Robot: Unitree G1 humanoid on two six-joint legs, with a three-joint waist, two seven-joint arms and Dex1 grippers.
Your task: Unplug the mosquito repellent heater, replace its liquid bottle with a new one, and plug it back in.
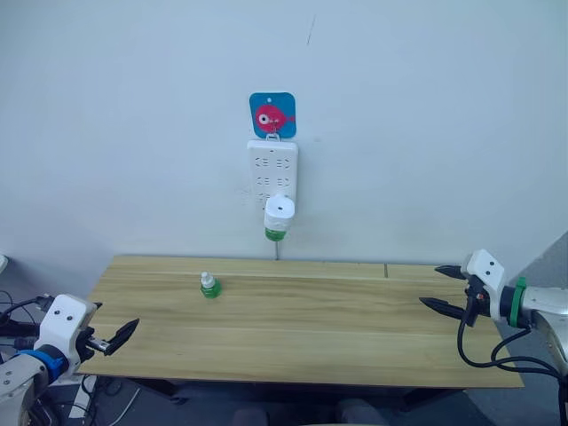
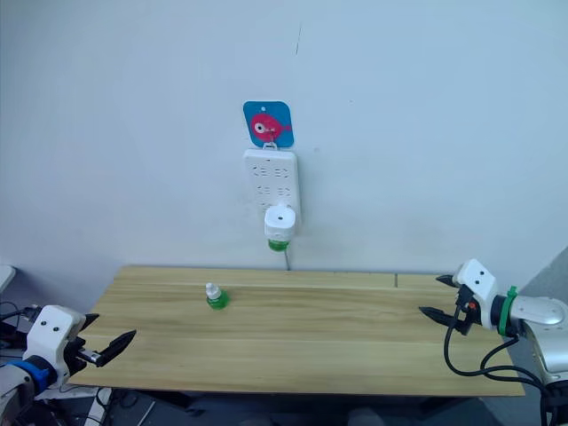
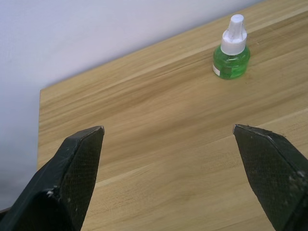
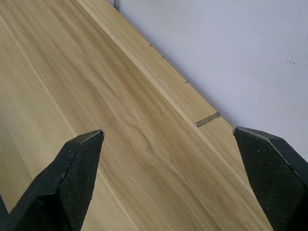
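While the mosquito repellent heater (image 1: 279, 210) sits plugged into the bottom of the white power strip (image 1: 272, 169) on the wall, just above centre of the frame, a green liquid bottle (image 1: 276, 234) hangs screwed in beneath it, clear of the desk (image 1: 293, 324). The heater is small, rounded and white, with a round vent on its face. Above the strip there's a blue card with a pink fish (image 1: 272, 115).

Down on the desk, left of centre, stands the spare bottle (image 1: 209, 286): squat, filled with green liquid, white cap on top, upright and alone on the light wood.

Now the arms. At the lower left of the frame the left gripper (image 1: 114, 338) hovers at the desk's near left corner, its black fingers spread wide with nothing between them; its wrist view looks across the wood toward that spare bottle, well apart from it. Over at the right edge, the right gripper (image 1: 447, 290) reaches in over the desk's right end, fingers likewise wide apart and empty, a black cable (image 1: 484, 355) looping below its wrist.
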